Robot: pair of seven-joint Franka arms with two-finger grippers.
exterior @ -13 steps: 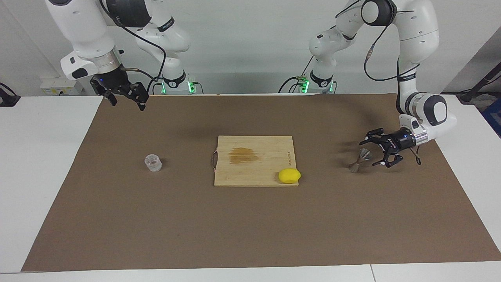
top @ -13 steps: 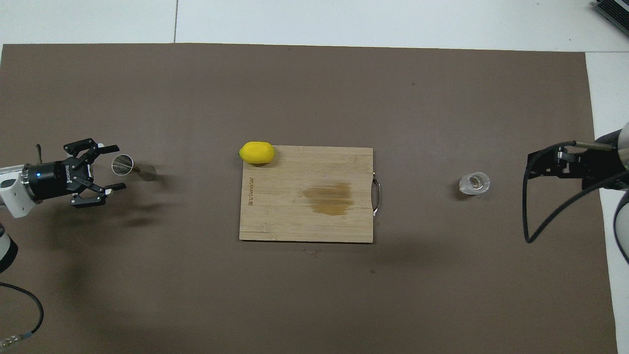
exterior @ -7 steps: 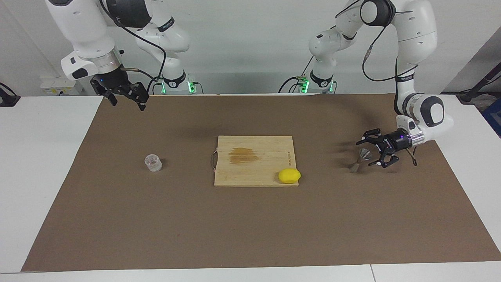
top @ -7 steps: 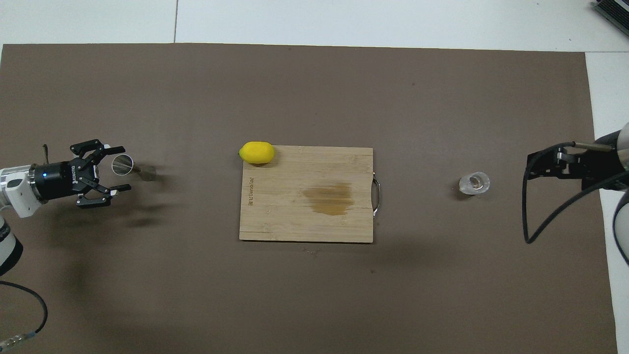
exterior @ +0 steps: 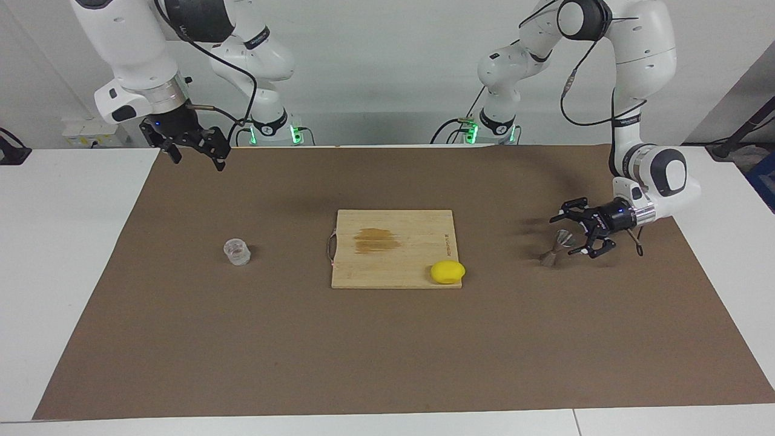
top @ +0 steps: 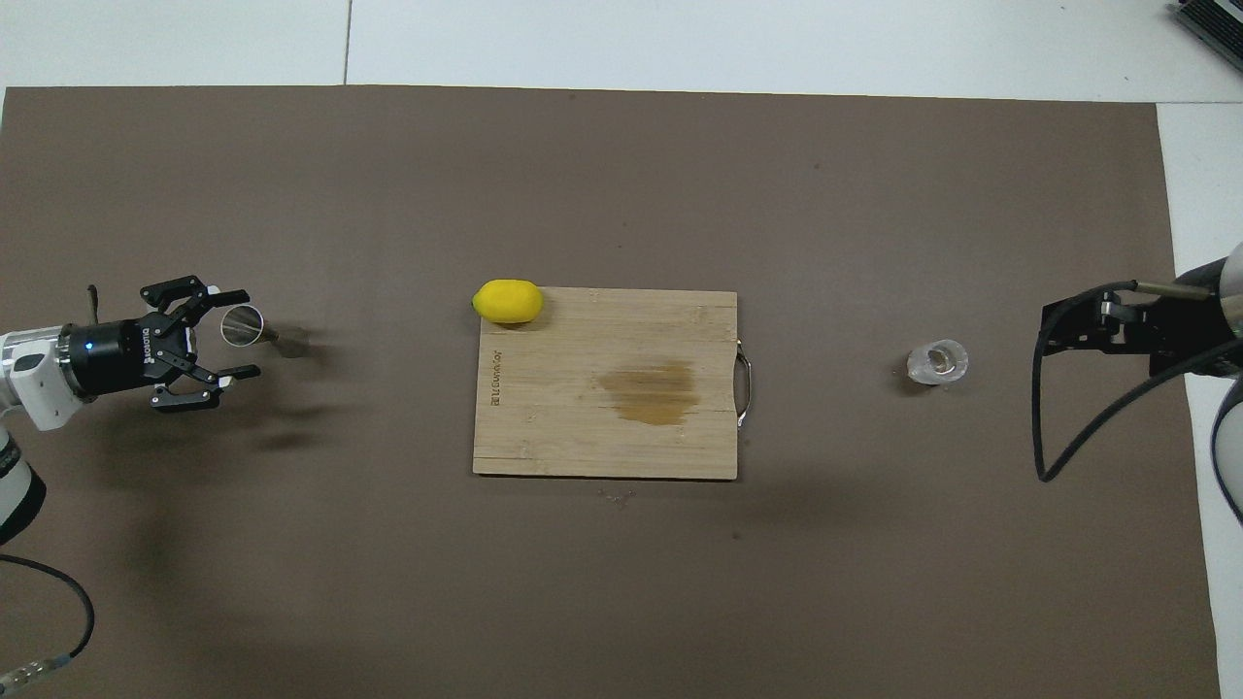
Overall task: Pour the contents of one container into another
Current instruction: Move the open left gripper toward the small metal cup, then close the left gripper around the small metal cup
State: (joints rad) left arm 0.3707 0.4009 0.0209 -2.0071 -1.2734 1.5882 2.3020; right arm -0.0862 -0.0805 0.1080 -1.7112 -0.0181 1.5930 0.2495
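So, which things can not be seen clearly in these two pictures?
- What the clear tumbler holds: too small in both views.
- Whether the left gripper touches the jigger: its open fingers bracket the upper cone, contact unclear in either view.
- The right gripper: waits raised; in the overhead view the picture's edge cuts off most of its arm.
- The stain on the cutting board: wet or dry, unclear.

The left gripper (top: 230, 333) has white letters on its black body, just back from its fingers; they look like "ROBOTIQ". The wooden cutting board (top: 604, 388) has small dark letters along one short edge, too tiny to read.
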